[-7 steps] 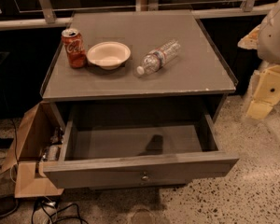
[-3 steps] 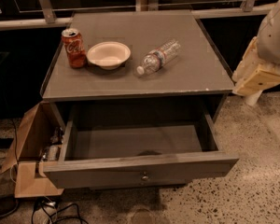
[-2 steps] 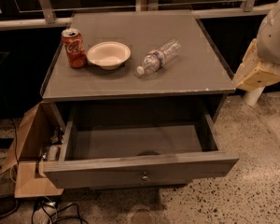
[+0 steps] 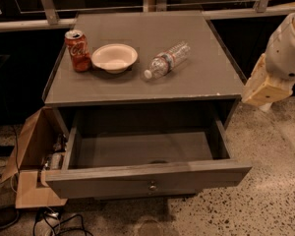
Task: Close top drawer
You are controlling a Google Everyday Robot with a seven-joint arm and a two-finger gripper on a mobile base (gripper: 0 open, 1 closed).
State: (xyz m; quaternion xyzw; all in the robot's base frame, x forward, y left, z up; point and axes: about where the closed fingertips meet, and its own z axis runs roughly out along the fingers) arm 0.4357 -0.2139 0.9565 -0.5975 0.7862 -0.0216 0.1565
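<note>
The top drawer point(image 4: 147, 177) of a grey-brown cabinet stands pulled far out toward me, its inside empty, with a small round metal knob point(image 4: 152, 186) at the centre of its front panel. My gripper point(image 4: 262, 88) hangs at the right edge of the view, beside the cabinet's right front corner and above the floor. It is apart from the drawer, well to the right of and above the front panel.
On the cabinet top point(image 4: 206, 73) stand a red soda can point(image 4: 77, 50), a white bowl point(image 4: 114, 57) and a clear plastic bottle point(image 4: 167, 60) lying on its side. An open cardboard box point(image 4: 29, 156) and cables point(image 4: 54, 220) lie at the cabinet's left on the speckled floor point(image 4: 265, 195).
The gripper has moved down slightly along the cabinet's right side. The drawer and the things on top have not moved.
</note>
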